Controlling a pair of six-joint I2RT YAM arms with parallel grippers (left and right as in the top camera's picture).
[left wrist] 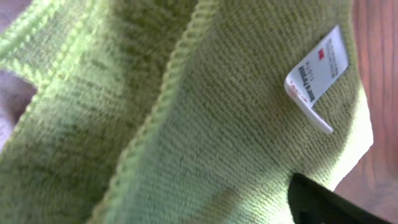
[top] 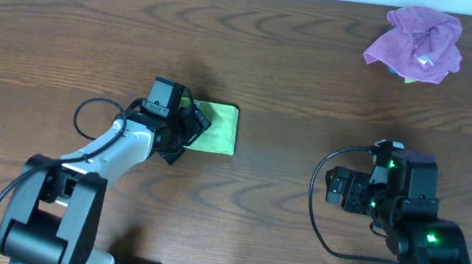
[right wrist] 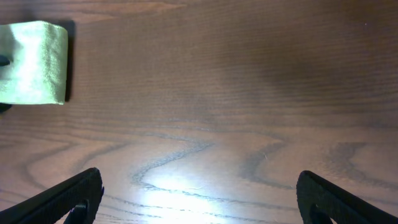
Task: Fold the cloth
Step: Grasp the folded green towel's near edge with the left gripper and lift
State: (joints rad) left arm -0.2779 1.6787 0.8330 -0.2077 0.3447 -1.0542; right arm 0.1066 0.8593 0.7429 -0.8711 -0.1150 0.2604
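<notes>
Looks soft, light, limp: cloth (top: 217,128) beneath left gripper (top: 185,128), grip unclear; best pinched at stitched hem (left wrist: 158,118); right gripper (right wrist: 199,202) wide open, empty.

A dark wood-grain table (top: 296,59) carries a folded lime-green cloth (top: 219,128) lying flat left of centre, and a crumpled purple cloth (top: 417,44) bunched near the far right corner, well apart

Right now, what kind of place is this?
Probably a robot practice lab, not a home. A black-and-white left robot arm and right robot arm work at a brown wooden table that holds a lime-green soft microfibre cloth and a crumpled purple cloth.
</notes>
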